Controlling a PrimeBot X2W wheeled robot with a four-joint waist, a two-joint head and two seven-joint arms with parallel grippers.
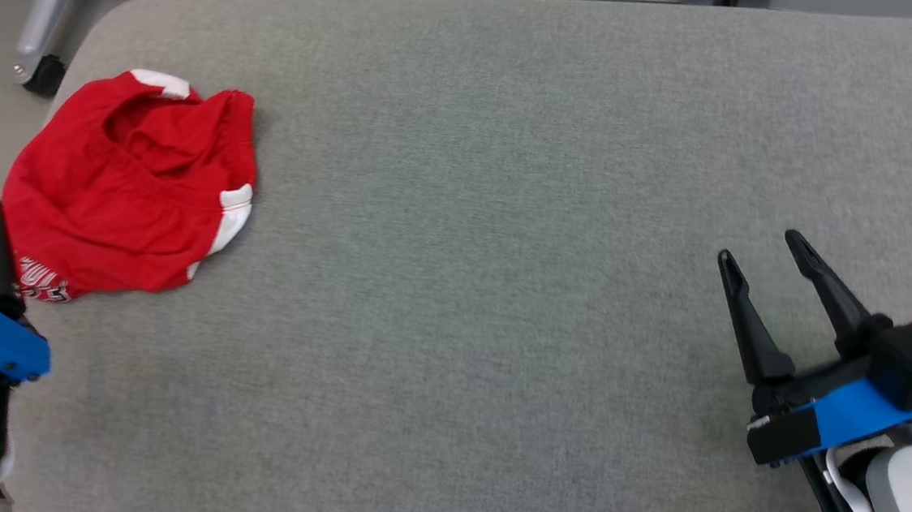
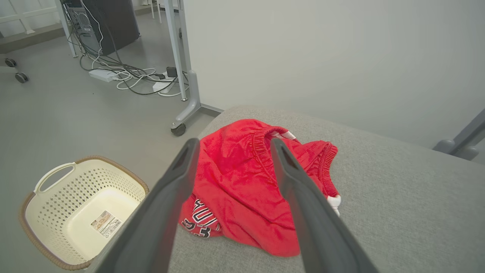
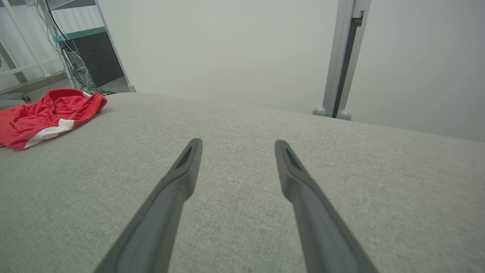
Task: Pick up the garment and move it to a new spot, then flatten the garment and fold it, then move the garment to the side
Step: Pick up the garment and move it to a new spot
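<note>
The red garment [image 1: 129, 184] lies bunched near the table's [image 1: 504, 244] far left corner. The left hand [image 2: 233, 146] is open beside it. The right hand [image 1: 760, 246] is open, holding nothing.

The garment [image 1: 129, 192] is red shorts with white trim, an elastic waistband and black-and-white lettering. It lies crumpled in a heap at the far left corner of the grey surface [image 1: 507, 284].

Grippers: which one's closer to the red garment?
The left gripper: its open fingers sit right beside the red garment; the right gripper hangs far across the grey surface.
</note>
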